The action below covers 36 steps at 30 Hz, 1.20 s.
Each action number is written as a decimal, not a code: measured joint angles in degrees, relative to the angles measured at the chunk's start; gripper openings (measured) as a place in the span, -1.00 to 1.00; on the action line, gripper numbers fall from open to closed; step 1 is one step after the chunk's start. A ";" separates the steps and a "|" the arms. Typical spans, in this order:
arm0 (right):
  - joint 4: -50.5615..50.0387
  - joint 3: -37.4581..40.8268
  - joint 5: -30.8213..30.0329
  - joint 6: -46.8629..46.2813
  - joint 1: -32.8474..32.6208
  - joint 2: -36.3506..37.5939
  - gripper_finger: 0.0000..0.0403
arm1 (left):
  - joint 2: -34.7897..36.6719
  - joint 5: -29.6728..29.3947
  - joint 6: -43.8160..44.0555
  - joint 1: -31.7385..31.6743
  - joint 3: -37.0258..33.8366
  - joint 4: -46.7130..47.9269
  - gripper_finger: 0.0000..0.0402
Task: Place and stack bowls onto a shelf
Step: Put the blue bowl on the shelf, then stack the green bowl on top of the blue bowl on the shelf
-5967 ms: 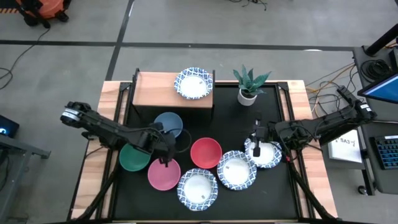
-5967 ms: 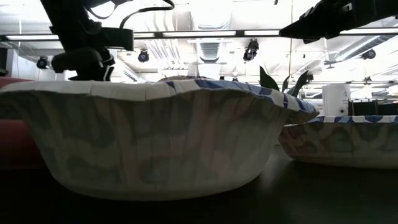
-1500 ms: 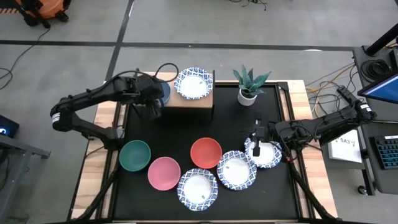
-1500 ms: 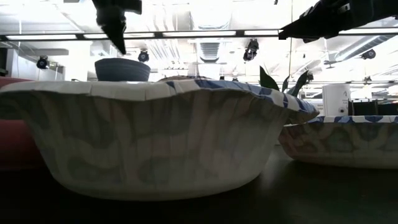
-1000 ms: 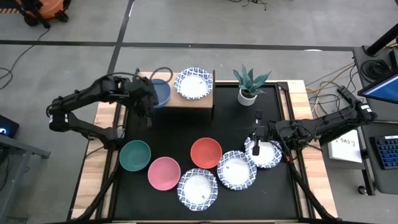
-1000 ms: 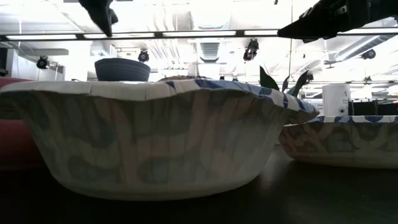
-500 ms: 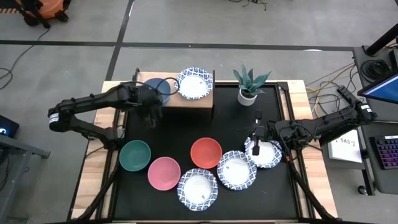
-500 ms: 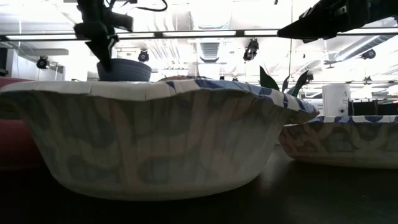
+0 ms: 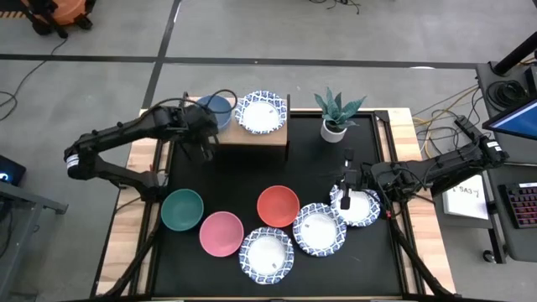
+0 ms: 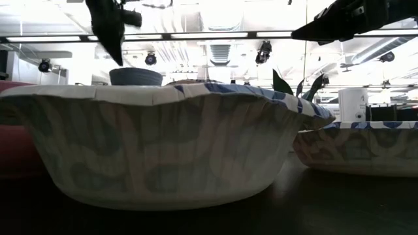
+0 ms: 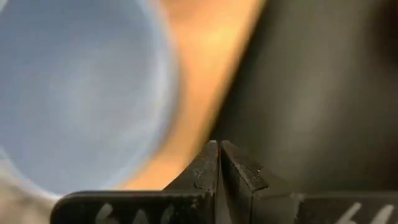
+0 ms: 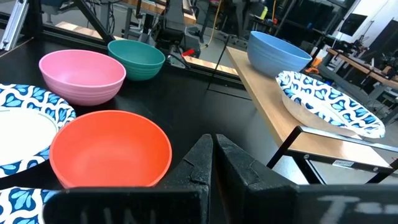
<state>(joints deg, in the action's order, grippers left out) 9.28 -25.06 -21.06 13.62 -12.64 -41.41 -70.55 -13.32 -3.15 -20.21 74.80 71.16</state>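
The shelf (image 9: 239, 134) stands at the table's far side. On its wooden top rest a blue bowl (image 9: 216, 109) at the left and a blue-patterned bowl (image 9: 261, 111) at the right. My left gripper (image 9: 204, 149) is shut, just on the near side of the blue bowl (image 11: 81, 93), above the shelf's near left edge. A green bowl (image 9: 182, 210), a pink bowl (image 9: 221, 233), a red bowl (image 9: 278, 206) and three patterned bowls (image 9: 267, 255) sit on the black tabletop. My right gripper (image 9: 346, 186) hangs shut over the rightmost patterned bowl (image 9: 359, 207).
A white pot with a green plant (image 9: 336, 113) stands right of the shelf. Bare black tabletop (image 9: 243, 172) lies between the shelf and the row of bowls. Wooden strips (image 9: 134, 218) border the table at left and right.
My left gripper has shut its small gap, dipped to the blue bowl's near left side and then risen again. The blue bowl has slid along the shelf top toward the far edge and stands upright. My right arm has kept still.
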 joint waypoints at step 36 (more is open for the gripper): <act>0.47 0.00 0.15 0.43 -0.07 0.02 -0.96 | 0.77 15.35 63.90 58.82 -21.81 -5.67 -0.76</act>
<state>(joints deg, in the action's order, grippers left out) 9.74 -25.06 -20.91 14.04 -12.71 -41.39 -69.78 2.03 60.75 38.61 53.00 65.49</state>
